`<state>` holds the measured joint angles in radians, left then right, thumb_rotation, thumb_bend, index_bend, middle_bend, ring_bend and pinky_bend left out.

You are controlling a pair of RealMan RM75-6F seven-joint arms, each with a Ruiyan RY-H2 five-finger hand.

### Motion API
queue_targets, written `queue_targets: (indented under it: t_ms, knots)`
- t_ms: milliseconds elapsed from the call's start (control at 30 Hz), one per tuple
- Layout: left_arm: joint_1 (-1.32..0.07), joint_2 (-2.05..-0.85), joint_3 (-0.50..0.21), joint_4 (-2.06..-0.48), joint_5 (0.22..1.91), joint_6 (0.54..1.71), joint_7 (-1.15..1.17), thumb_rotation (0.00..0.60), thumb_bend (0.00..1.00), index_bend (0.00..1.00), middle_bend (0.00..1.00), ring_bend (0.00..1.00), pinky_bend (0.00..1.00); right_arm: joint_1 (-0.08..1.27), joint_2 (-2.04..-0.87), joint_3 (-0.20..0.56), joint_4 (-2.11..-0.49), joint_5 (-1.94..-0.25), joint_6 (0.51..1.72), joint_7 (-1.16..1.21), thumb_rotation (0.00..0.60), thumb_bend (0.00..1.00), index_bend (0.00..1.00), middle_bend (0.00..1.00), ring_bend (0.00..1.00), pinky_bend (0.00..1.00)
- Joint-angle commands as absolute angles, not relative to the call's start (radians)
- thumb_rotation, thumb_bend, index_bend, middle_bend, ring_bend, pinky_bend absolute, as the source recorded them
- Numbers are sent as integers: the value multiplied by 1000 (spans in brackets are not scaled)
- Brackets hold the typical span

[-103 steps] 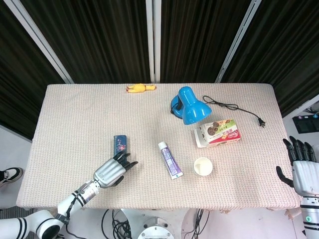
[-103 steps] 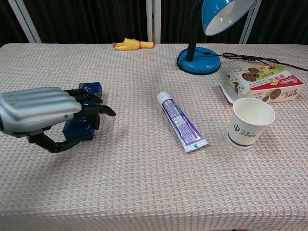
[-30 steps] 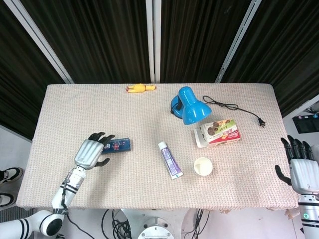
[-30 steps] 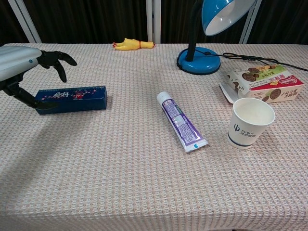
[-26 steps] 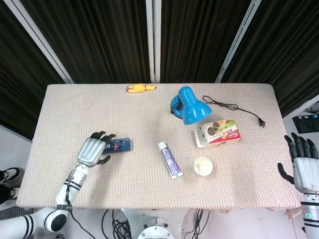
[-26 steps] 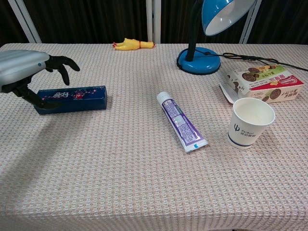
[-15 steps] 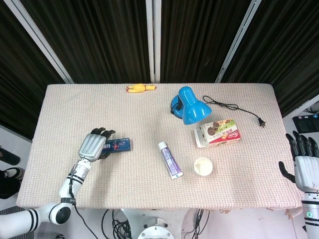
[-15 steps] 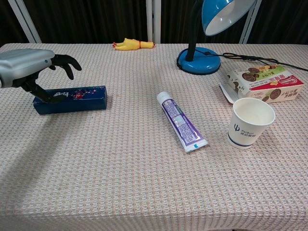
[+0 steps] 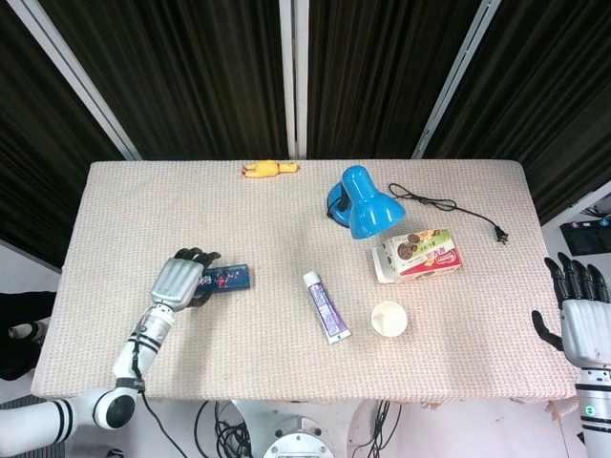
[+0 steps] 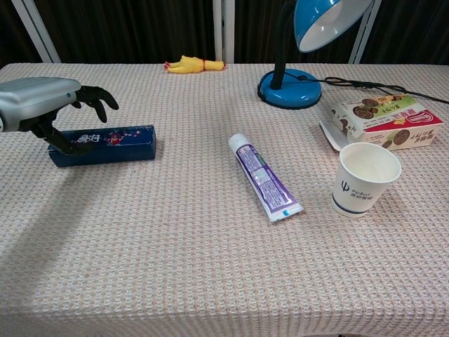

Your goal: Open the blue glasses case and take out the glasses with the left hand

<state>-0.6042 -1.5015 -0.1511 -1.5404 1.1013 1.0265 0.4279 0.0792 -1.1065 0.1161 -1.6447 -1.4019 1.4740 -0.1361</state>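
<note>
Left hand (image 10: 42,105) palm-down, fingers curled forward; right hand (image 9: 584,322) level, pointing forward, fingers apart.

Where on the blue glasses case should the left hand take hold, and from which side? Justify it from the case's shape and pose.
Grip the blue glasses case across its narrow width at the left end, coming from above. It lies flat and closed, long axis left to right, and the left hand hangs over that end.

Silver-backed left hand (image 9: 174,279), black fingers (image 10: 98,98); white forearm, black bands.
</note>
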Motion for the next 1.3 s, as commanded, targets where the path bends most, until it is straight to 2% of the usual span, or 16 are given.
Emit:
queue_targets:
  t_ms: [33, 367, 733, 1000, 1300]
  knots:
    - [-606, -1503, -148, -1537, 1098, 1028, 431, 600, 312, 207, 274, 166, 204, 80, -1107, 115, -1644, -1401, 1472, -136, 600, 303, 0, 0, 0, 0]
    - [-615, -1506, -147, -1531, 1082, 1028, 430, 600, 313, 208, 310, 182, 204, 84, -1108, 115, -1641, -1395, 1463, -136, 600, 305, 0, 0, 0, 0]
    - [-620, -1505, -141, -1520, 1075, 1025, 417, 600, 366, 216, 377, 196, 208, 86, -1104, 111, -1645, -1389, 1452, -140, 600, 306, 0, 0, 0, 0]
    - [-624, -1508, -144, -1509, 1065, 1024, 407, 600, 385, 229, 453, 217, 225, 90, -1101, 108, -1646, -1386, 1442, -141, 600, 307, 0, 0, 0, 0]
    - [-624, -1500, -161, -1513, 1063, 1001, 322, 600, 453, 250, 556, 285, 250, 90, -1101, 108, -1644, -1387, 1443, -139, 600, 307, 0, 0, 0, 0]
